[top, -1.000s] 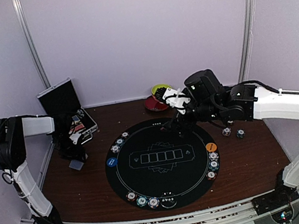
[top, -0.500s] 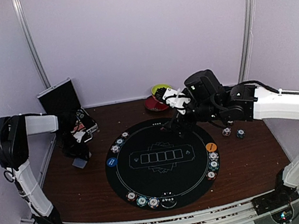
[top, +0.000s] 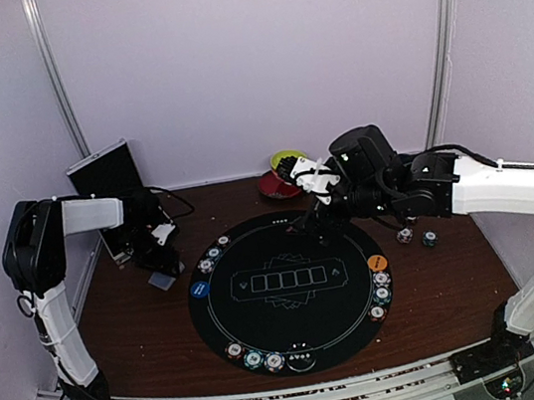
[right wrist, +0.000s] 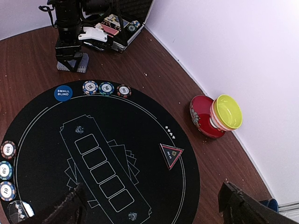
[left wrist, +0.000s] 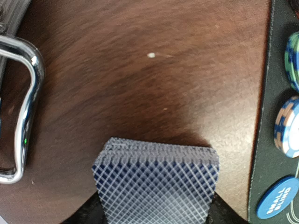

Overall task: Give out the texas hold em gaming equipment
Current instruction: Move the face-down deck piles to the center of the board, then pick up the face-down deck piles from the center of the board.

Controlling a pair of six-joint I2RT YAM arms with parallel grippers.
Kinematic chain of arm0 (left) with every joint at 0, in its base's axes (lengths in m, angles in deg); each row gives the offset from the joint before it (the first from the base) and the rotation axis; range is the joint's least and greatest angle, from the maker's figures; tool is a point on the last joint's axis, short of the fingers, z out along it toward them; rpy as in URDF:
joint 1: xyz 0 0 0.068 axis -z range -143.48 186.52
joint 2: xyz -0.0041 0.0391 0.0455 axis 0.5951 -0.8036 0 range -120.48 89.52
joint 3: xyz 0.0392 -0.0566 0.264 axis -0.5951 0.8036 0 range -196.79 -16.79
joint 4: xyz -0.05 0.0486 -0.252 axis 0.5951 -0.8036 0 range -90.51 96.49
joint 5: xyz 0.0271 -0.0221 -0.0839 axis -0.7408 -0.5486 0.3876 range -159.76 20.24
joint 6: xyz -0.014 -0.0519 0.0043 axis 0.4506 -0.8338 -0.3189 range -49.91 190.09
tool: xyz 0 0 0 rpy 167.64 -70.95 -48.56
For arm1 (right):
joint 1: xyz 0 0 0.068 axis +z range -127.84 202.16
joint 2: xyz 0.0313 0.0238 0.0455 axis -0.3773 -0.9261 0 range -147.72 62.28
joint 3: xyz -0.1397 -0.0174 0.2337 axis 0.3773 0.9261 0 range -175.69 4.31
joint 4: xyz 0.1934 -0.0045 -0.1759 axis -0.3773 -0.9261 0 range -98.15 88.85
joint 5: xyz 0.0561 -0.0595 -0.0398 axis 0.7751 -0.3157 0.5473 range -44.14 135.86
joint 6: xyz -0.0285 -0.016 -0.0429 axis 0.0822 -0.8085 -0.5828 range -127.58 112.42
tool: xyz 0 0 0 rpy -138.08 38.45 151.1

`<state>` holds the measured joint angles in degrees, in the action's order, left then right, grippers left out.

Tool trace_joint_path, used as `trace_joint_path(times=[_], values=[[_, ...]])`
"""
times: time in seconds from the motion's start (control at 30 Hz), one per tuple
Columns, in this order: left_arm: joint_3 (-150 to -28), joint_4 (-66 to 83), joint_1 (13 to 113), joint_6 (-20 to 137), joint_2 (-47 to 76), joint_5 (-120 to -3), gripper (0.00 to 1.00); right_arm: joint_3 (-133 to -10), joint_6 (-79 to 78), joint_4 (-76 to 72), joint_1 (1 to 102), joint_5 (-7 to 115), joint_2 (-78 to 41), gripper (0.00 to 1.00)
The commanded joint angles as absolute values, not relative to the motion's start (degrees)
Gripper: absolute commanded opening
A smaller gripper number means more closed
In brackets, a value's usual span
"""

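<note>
My left gripper (top: 162, 264) is opening around a deck of playing cards (left wrist: 156, 182) with blue cross-hatched backs, resting on the wood beside the left edge of the black round mat (top: 297, 331). Striped poker chips (left wrist: 287, 127) and the blue small-blind disc (left wrist: 278, 199) lie on the mat's rim just right of the deck. More chips (top: 381, 289) and an orange disc (top: 377, 263) sit on the right rim, others (top: 256, 359) on the near rim. My right gripper (right wrist: 156, 210) hangs open and empty over the back of the mat, near a triangular marker (right wrist: 171, 154).
The open metal case (top: 108, 178) stands at the back left, its chrome handle (left wrist: 23, 93) close to the deck. A yellow-green bowl (right wrist: 229, 111) on a red saucer (right wrist: 203, 117) is by the back wall. Two loose chips (top: 416, 237) lie right of the mat.
My left gripper has carried the deck to the right, from beside the case toward the mat's left edge. The right arm has stayed put.
</note>
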<state>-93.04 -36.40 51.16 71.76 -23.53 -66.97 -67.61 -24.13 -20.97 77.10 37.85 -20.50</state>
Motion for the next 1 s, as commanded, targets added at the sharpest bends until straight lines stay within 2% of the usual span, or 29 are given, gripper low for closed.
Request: trace_joint_path(times=[0.0,0.13,0.43,0.63,0.97], values=[[-91.4,-35.2,51.3,73.9,-25.5,-66.8,0.78,-66.8,-24.5,-19.9,77.1,36.1,-21.1,1.00],[-90.9,-36.4,51.2,75.0,-25.5,-67.6,0.97,-66.8,-24.4,-19.9,77.1,36.0,-21.1,1.00],[-91.4,-38.2,51.2,78.4,-26.2,-67.8,0.98,-66.8,-24.5,-19.9,77.1,36.2,-20.6,1.00],[-91.6,-38.9,51.2,80.1,-27.4,-67.0,0.92,-66.8,-24.5,-19.9,77.0,36.4,-20.5,1.00],[-91.5,-38.7,51.2,80.2,-28.5,-67.6,0.64,-66.8,-24.5,-19.9,77.1,36.4,-20.7,1.00]])
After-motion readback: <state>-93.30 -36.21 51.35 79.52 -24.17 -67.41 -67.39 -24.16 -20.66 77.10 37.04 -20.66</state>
